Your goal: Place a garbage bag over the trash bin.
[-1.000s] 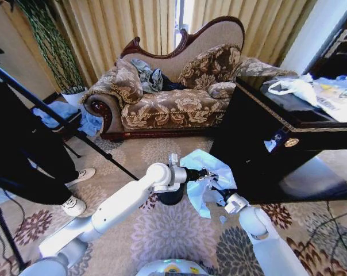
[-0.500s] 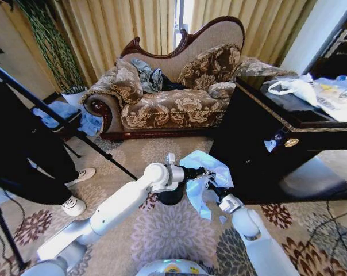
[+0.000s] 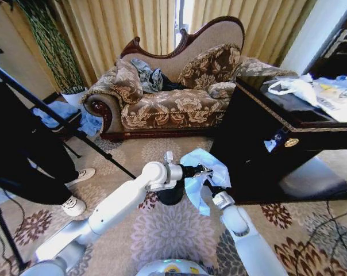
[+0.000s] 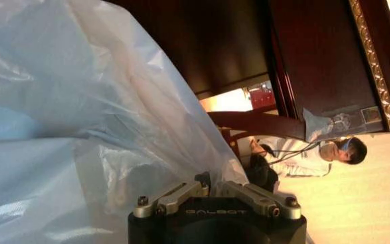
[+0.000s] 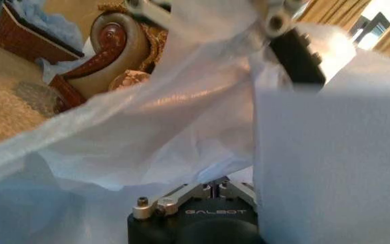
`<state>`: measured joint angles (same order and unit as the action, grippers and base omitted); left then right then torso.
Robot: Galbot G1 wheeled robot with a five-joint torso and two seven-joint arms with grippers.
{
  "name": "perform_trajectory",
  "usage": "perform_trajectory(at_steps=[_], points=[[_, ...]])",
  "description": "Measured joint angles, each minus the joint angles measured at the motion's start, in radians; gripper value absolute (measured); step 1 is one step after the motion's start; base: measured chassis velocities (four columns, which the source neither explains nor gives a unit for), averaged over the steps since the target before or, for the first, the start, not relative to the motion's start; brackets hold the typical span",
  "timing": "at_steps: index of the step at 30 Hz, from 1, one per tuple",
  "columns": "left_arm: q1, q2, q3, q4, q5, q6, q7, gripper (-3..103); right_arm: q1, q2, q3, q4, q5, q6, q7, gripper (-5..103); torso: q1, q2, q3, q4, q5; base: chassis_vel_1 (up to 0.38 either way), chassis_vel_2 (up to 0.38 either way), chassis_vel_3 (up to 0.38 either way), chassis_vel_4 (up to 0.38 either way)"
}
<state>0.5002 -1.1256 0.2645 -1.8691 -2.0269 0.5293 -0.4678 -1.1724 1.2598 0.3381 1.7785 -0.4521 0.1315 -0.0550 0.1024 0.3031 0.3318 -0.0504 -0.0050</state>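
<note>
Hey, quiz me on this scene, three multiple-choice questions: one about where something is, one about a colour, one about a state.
1. Where is the trash bin?
A. on the sofa
B. on the carpet under the left arm's wrist
C. on the dark cabinet

2. What colour is the garbage bag?
A. pale blue
B. black
C. yellow

3. What state is the left gripper in?
A. open, empty
B. shut on the garbage bag
C. resting on the carpet

Answers: 1 B, the black bin stands on the carpet below the wrist. 2 A, the plastic is translucent pale blue. 3 B, the wrist view shows its fingers pinching the plastic.

Head looks down; wrists press against garbage bag (image 3: 203, 172).
</note>
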Motion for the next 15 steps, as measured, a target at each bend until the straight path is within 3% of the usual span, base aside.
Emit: perform_trajectory(at_steps=[15], points=[[0.006,0.028,-0.032,0.000,-0.010,0.001,0.021,0,0.044,0.020,-0.009,-0.063,0.013,0.009,0.023,0,0.000,0.000,0.000,0.0001,0.0000,0.000,0.000,0.000,0.000]])
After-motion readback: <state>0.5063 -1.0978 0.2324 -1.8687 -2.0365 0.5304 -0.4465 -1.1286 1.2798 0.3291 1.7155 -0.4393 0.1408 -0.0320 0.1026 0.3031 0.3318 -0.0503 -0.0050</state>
